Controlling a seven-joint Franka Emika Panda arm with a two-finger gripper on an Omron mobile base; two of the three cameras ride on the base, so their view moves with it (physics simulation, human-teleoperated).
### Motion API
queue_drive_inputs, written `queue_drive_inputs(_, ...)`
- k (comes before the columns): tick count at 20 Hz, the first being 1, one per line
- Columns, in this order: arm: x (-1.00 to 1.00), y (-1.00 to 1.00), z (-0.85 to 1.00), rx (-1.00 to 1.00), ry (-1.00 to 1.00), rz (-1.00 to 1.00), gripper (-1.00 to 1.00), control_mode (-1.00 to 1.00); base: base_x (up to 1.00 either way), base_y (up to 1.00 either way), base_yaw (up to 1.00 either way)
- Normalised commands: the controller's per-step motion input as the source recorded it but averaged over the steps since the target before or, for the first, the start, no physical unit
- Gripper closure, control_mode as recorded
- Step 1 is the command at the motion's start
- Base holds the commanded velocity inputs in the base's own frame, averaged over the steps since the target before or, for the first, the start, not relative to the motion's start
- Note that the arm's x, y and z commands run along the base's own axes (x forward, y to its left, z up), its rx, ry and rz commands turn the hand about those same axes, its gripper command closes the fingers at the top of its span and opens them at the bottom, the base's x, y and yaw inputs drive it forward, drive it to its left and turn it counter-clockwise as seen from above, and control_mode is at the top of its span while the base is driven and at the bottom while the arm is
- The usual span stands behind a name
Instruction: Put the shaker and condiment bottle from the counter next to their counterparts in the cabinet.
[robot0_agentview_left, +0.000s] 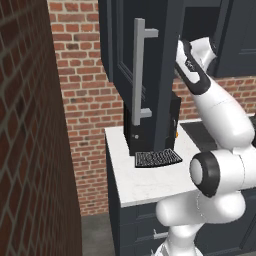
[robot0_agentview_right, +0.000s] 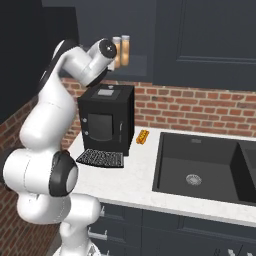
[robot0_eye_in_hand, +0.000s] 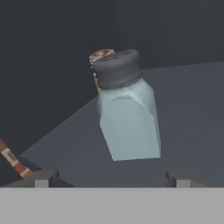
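The shaker (robot0_eye_in_hand: 129, 118), a pale grey-teal jar with a dark cap, stands on the dark shelf of the cabinet (robot0_agentview_right: 137, 65), just ahead of my gripper (robot0_eye_in_hand: 111, 178). The fingertips (robot0_eye_in_hand: 43, 178) are spread wide and touch nothing. Right behind the shaker, the reddish top of another jar (robot0_eye_in_hand: 101, 54) peeks out. From the right base, two small pale-capped jars (robot0_agentview_right: 121, 50) show on the shelf beside my hand. The orange condiment bottle (robot0_agentview_right: 142, 136) lies on the counter (robot0_agentview_right: 130, 175) to the right of the coffee machine; a sliver of the bottle (robot0_agentview_left: 177, 134) shows from the left base.
The open cabinet door (robot0_agentview_left: 125, 55) with its long grey handle (robot0_agentview_left: 140, 70) hangs left of my arm. A black coffee machine (robot0_agentview_right: 107, 117) with a drip grate (robot0_agentview_right: 100, 158) stands below the shelf. A dark sink (robot0_agentview_right: 200, 170) lies to the right. A brick wall (robot0_agentview_left: 30, 125) closes the left side.
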Motion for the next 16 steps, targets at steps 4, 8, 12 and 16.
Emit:
queue_drive_inputs(4, -0.47, -0.09, 0.01, 0.01, 0.00, -0.07, -1.00, -1.00, 0.00, 0.00, 0.00)
queue_drive_inputs(8, -0.72, -0.18, 0.03, 0.01, -0.04, -0.12, -1.00, -1.00, 0.00, 0.00, 0.00)
queue_drive_inputs(12, -0.95, -0.26, 0.08, 0.03, -0.08, -0.16, -1.00, -1.00, 0.00, 0.00, 0.00)
queue_drive_inputs(16, -0.99, -0.27, 0.12, 0.05, -0.08, -0.15, -1.00, -1.00, 0.00, 0.00, 0.00)
